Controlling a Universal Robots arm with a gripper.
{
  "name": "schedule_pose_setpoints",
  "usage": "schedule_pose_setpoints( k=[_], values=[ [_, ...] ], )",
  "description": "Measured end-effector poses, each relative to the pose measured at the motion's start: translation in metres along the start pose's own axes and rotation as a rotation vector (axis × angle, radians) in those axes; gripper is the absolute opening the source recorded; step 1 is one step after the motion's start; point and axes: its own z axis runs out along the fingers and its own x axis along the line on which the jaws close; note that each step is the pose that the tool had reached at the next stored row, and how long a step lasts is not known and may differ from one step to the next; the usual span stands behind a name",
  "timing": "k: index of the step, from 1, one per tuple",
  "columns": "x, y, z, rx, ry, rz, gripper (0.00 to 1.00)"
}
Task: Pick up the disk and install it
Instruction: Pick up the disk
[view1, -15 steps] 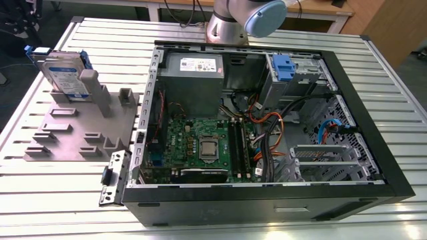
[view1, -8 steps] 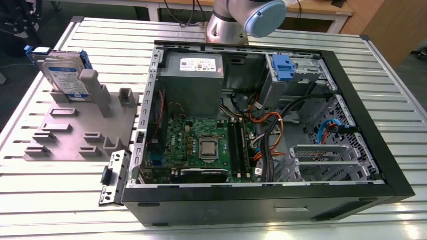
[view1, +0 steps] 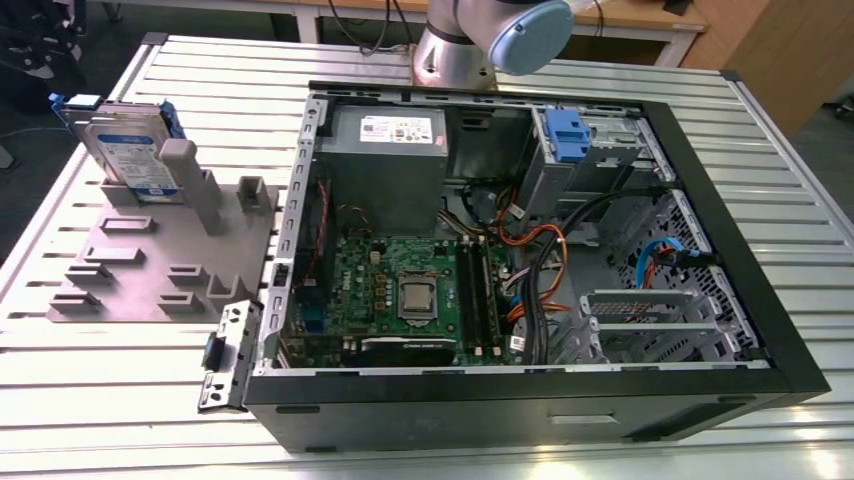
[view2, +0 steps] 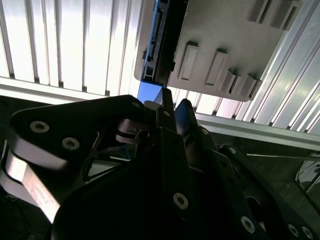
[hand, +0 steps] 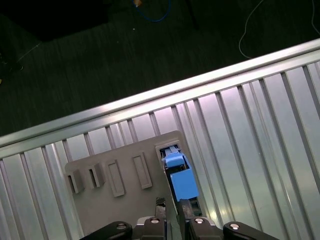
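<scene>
The disk (view1: 127, 150) stands on edge in a slot at the far corner of a grey fixture plate (view1: 140, 275), at the exterior view's left. It is silver with a white-and-blue label and a blue carrier frame. In the first wrist view the disk (hand: 179, 177) shows edge-on, blue carrier uppermost, with my gripper (hand: 172, 204) well above it and roughly in line with it. The second wrist view shows my gripper (view2: 176, 102) with a narrow gap between its dark fingertips, nothing held, and the disk (view2: 156, 45) beyond them.
An open computer case (view1: 747, 300) lies on the ribbed metal table (view1: 801, 180) at the exterior view's right, with motherboard, cables and a drive bay with a blue latch (view1: 567, 135). The arm's base (view1: 454, 50) stands behind the case. The fixture plate (hand: 125, 152) carries several raised blocks.
</scene>
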Motion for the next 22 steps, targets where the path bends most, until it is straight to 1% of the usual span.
schedule_pose_setpoints(
  k=[13,17,20,22],
  values=[
    [0.0002,0.0006,0.0002,0.0,0.0,-0.002,0.25],
    [0.0004,0.0013,0.0041,0.0002,-0.0002,-0.03,0.25],
    [0.0004,0.002,0.0075,0.0012,-0.0038,-0.04,0.25],
    [0.0004,0.0024,0.0086,0.0011,-0.0063,-0.041,0.25]
  ],
)
